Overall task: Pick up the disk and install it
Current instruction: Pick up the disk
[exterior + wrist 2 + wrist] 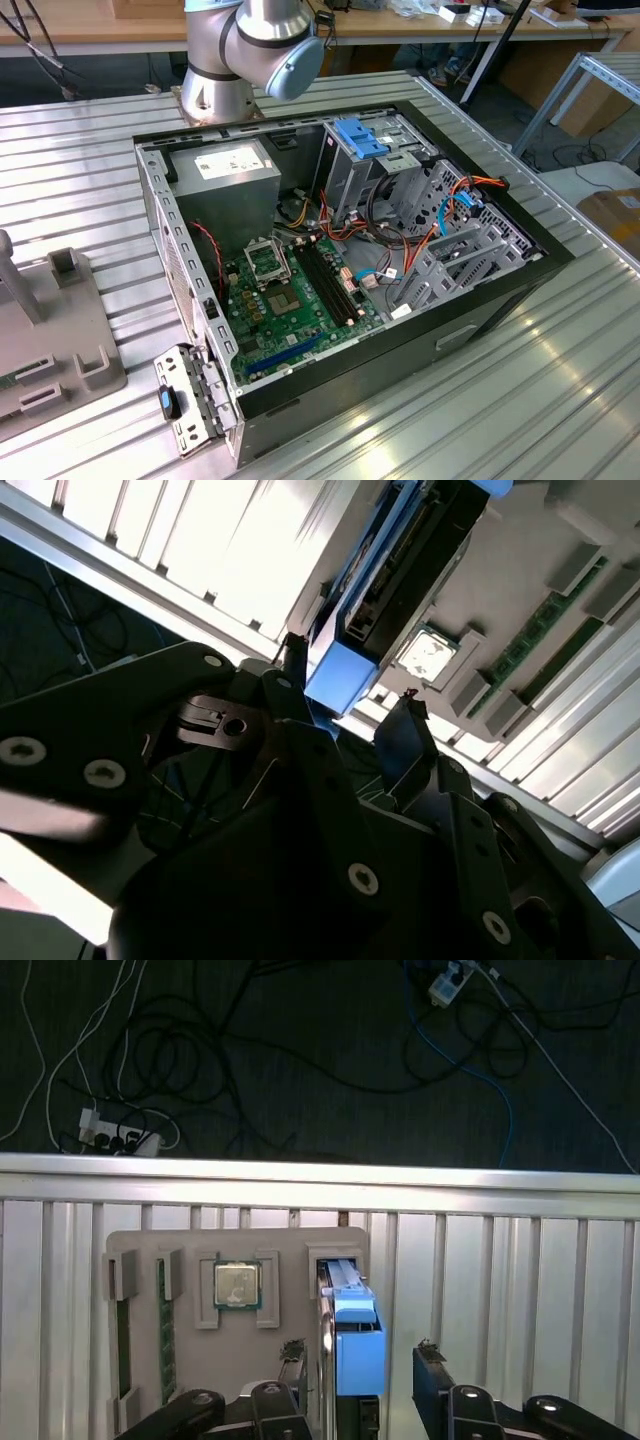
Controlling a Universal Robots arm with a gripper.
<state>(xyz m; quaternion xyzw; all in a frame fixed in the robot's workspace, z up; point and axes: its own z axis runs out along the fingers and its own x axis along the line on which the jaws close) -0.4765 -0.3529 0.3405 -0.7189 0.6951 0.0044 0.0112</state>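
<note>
Item: disk [357, 1330], blue-railed hard drive, standing on edge in a slot of the grey holder tray [290, 1245], beside a processor chip [237, 1285] and a memory stick [163, 1310]. Gripper [360, 1358]: jaws half open, straddling the blue tab, gripping nothing. One fingertip [292, 1352] sits close to the drive, possibly touching; the other stands apart. Handling, as I judge it: I centre the jaws first, so both pads meet the flat faces together without tilting the drive in its slot.
</note>
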